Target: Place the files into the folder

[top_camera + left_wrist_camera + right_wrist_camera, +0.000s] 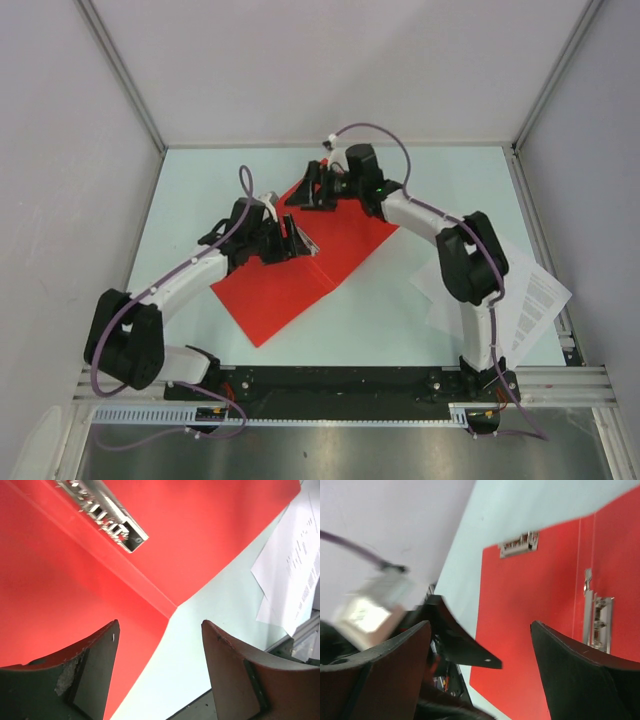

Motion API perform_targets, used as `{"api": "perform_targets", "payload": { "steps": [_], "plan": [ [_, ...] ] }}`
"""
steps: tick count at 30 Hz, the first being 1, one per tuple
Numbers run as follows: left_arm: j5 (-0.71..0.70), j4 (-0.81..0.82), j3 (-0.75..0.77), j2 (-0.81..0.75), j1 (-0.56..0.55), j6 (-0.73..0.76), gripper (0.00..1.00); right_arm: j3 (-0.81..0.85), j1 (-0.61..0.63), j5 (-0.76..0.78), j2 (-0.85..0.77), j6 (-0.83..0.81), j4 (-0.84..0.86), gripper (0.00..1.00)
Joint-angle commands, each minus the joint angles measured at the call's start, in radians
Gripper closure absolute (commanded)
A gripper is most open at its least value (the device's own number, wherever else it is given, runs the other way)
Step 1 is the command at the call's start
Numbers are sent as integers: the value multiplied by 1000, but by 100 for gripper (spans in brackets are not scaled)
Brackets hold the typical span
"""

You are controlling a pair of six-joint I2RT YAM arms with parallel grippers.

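Listing by view, folder open, files not yet in.

Top external: folder (300, 275) lies open at mid-frame on the table (200, 190), its long axis running lower left to upper right. My left gripper (283, 238) hangs over its middle, beside the metal clip (302, 240). My right gripper (318, 188) is at its upper corner. Files (540, 295) sit at lower right, fanned and partly under my right arm (470, 260), well apart from both grippers. I judge the right arm the nearer one for the pickup.

Left wrist: left gripper (160, 675) released, jaws wide, nothing between them. Red folder (60, 580) fills the upper left, with the files (295, 555) at the right edge.

Right wrist: right gripper (480, 680) released, jaws wide and empty. Folder (530, 620) is at centre right. No files are in this frame.
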Motion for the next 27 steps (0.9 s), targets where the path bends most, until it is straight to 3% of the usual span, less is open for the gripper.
{"api": "perform_targets", "payload": {
  "steps": [1, 5, 8, 16, 20, 27],
  "plan": [
    [60, 106, 50, 66, -23, -60, 28, -2, -84, 8, -145, -110, -149, 13],
    [42, 98, 69, 145, -46, -58, 27, 33, -191, 227, -164, -466, -400, 8],
    [37, 83, 66, 187, -66, -64, 24, 55, -249, 286, -133, -589, -517, 7],
    [45, 112, 46, 303, -105, -51, 22, 149, -380, 78, 32, -716, -632, 2],
    [43, 111, 40, 322, -106, -35, 22, 133, -378, -63, 84, -679, -620, 15],
    [-27, 25, 92, 284, -106, 34, 21, -83, -381, -146, 5, -457, -353, 65]
  ]
}}
